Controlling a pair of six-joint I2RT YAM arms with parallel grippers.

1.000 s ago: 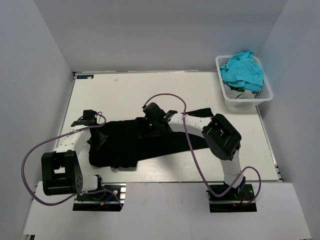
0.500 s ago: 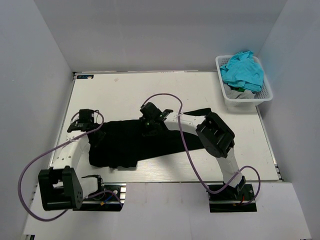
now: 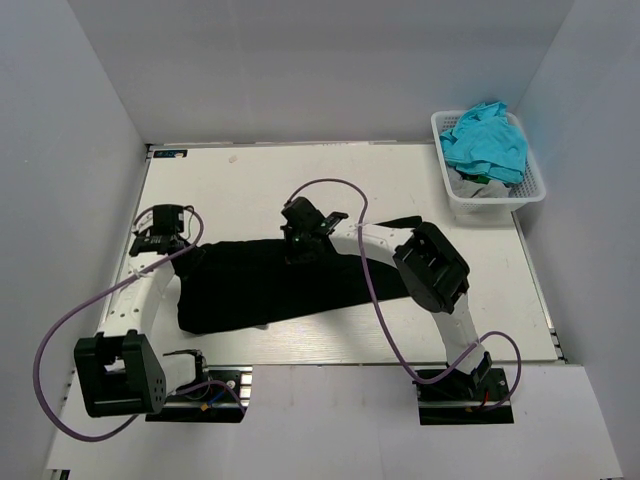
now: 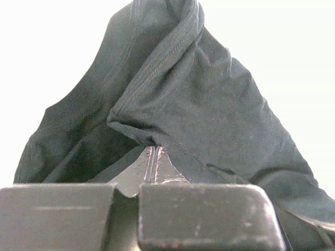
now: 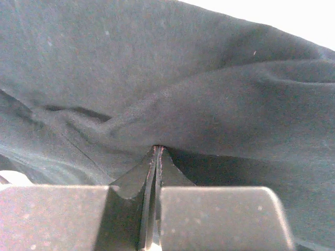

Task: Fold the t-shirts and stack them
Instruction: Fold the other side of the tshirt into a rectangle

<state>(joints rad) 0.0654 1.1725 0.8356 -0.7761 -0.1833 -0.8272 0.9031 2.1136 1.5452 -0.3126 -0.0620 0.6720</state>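
A black t-shirt [image 3: 270,285] lies stretched across the middle of the white table. My left gripper [image 3: 176,243] is shut on the black t-shirt's left end; in the left wrist view the fabric [image 4: 188,99] rises from my pinched fingertips [image 4: 153,149]. My right gripper [image 3: 303,255] is shut on the black t-shirt's upper edge near the table's centre. Dark cloth [image 5: 172,94] fills the right wrist view above the closed tips [image 5: 157,149]. More t-shirts, turquoise [image 3: 486,140] on top, sit in the basket.
A white basket [image 3: 455,198] stands at the table's back right corner. The black shirt's sleeve [image 3: 400,225] reaches toward it. Grey walls close in on both sides and the back. Purple cables loop over both arms.
The right gripper has shut on the shirt's upper edge. The left gripper has pulled its end of the shirt out to the left and back, stretching the cloth flatter.
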